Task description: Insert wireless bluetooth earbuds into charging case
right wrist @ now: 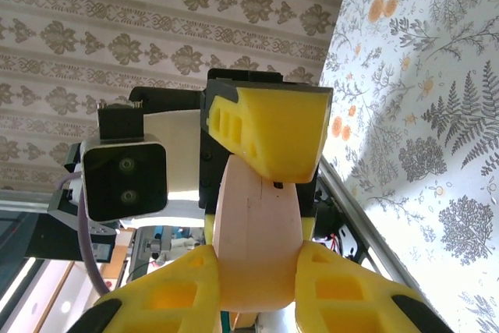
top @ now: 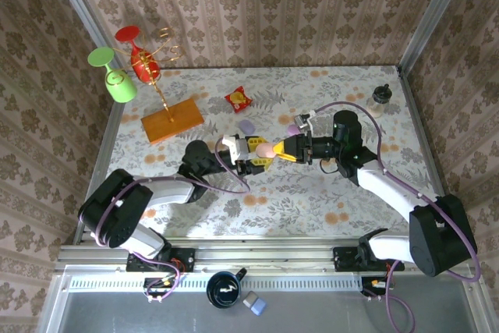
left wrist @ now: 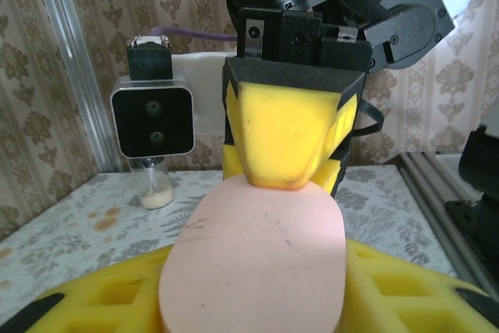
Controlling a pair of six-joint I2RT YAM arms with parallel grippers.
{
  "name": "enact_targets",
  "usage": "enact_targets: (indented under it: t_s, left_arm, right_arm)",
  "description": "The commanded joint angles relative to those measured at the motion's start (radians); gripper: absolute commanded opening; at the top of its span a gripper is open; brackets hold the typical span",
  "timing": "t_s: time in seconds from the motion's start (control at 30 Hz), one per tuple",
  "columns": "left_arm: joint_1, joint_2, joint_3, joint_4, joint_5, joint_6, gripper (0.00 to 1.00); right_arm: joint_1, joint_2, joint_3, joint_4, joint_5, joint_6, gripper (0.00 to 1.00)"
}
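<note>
Mid-frame in the top view, the left gripper [top: 259,154] and right gripper [top: 281,149] meet tip to tip; each is closed on an end of the pink charging case [top: 267,148].

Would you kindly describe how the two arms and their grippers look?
The left arm and right arm share black joint housings, white link covers and looping purple cables. The left gripper and right gripper have chunky yellow fingers with recessed pockets on black mounts, each beside a small two-lens wrist camera.
</note>
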Motion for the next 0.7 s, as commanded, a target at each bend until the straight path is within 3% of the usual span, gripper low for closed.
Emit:
enact_targets:
  t_s: [0.0,0.07,0.27,0.43,0.67]
  left_arm:
    - [0.001,0.0,0.018,0.036,0.034,-0.016,0.29]
    - [0.004,-0.001,0.014,0.036,0.033,-0.016,0.21]
    - [0.005,-0.01,-0.002,0.022,-0.025,0.015,0.22]
    - [0.005,-0.011,-0.003,0.017,-0.07,0.021,0.22]
    - [0.001,-0.022,-0.009,0.012,-0.035,0.03,0.23]
  right_arm:
    - [0.006,0.004,0.036,-0.006,-0.014,-0.012,0.22]
    - [0.007,-0.001,0.039,-0.012,-0.007,-0.008,0.22]
    - [0.034,-0.022,0.043,-0.077,0.066,-0.043,0.42]
    - [0.046,-0.013,0.027,-0.055,0.113,-0.035,0.43]
    - [0.045,0.005,0.02,-0.02,0.168,-0.002,0.36]
